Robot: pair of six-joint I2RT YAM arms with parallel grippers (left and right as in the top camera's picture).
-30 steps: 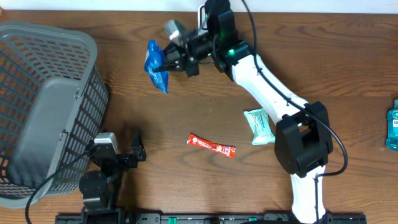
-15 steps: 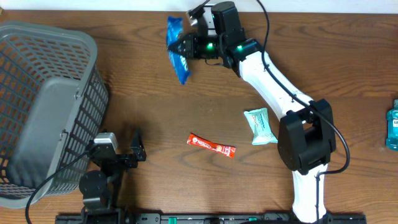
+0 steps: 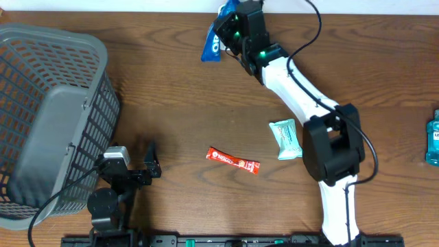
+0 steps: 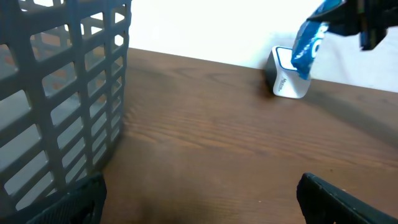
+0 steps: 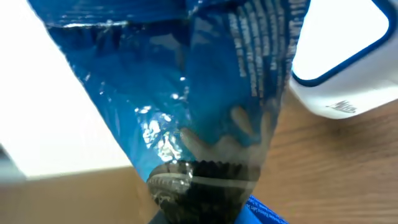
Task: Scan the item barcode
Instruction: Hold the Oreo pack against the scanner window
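Note:
A blue cookie packet [image 3: 212,46] hangs over the table's far edge, and my right gripper [image 3: 225,31] is shut on it. In the right wrist view the packet [image 5: 186,93] fills the frame and hides the jaws; the white, blue-trimmed scanner [image 5: 348,56] sits just behind it at upper right. The left wrist view shows the packet [image 4: 306,43] dangling right in front of the scanner [image 4: 287,78]. My left gripper [image 3: 128,162] hovers over the left side of the table, open, with bare wood between its fingers [image 4: 336,199].
A large grey mesh basket [image 3: 48,116] fills the left side, close to my left gripper. A red sachet [image 3: 233,160] lies mid-table, a teal pouch [image 3: 286,139] beside the right arm's elbow, and a blue bottle [image 3: 433,140] at the right edge.
My right arm has carried the blue packet rightward and toward the far edge, in front of the scanner. The left arm has stayed still.

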